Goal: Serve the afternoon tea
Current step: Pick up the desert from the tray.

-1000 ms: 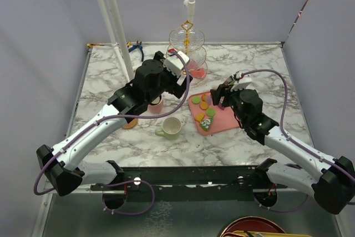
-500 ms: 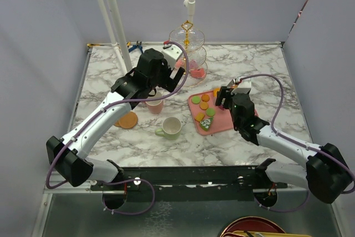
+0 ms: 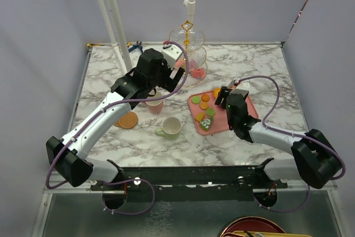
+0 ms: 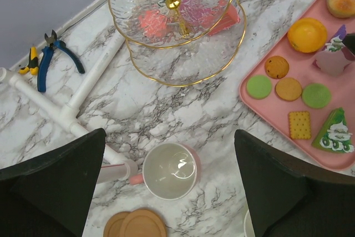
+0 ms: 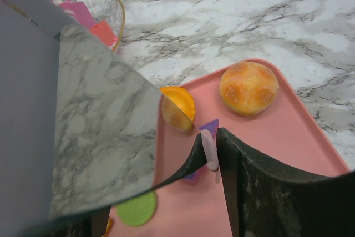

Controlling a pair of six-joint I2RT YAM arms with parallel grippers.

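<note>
1. Jaws of your right gripper (image 5: pixel 209 140) stand part open, at a thin pale-pink cake slice (image 5: pixel 209 152) with a purple base. You cannot tell from these views whether the slice has left the pink tray (image 5: pixel 277 154).
2. Your left gripper (image 4: pixel 169 133) hangs spread wide and empty above the marble table (image 4: pixel 183 109), between the glass stand (image 4: pixel 188 65) and the pink mug (image 4: pixel 169 171).
3. What the next move turns on: from the right gripper, the stand lies farther from you and to the left, just off the tray's far-left corner. The right arm is at the slice, so it is the one to carry it there.
4. The slice is thinner than the gap, its flat faces not yet pressed by the pads. I judge it will tip easily on release, so set it down low on a tier.
5. Watch the left arm. Its wrist sits close to the stand on the other side, and a reach from the right could crowd it.
6. The stand already holds pink and red pieces. An orange round (image 5: pixel 178 106), a bun (image 5: pixel 248 88) and several macarons wait on the tray.
7. Both mugs, the pink one and the pale-green mug (image 3: pixel 171 127), stand on bare marble. The brown coasters (image 4: pixel 136 226) lie overlapped near the pink one, so you are probably not far along.
</note>
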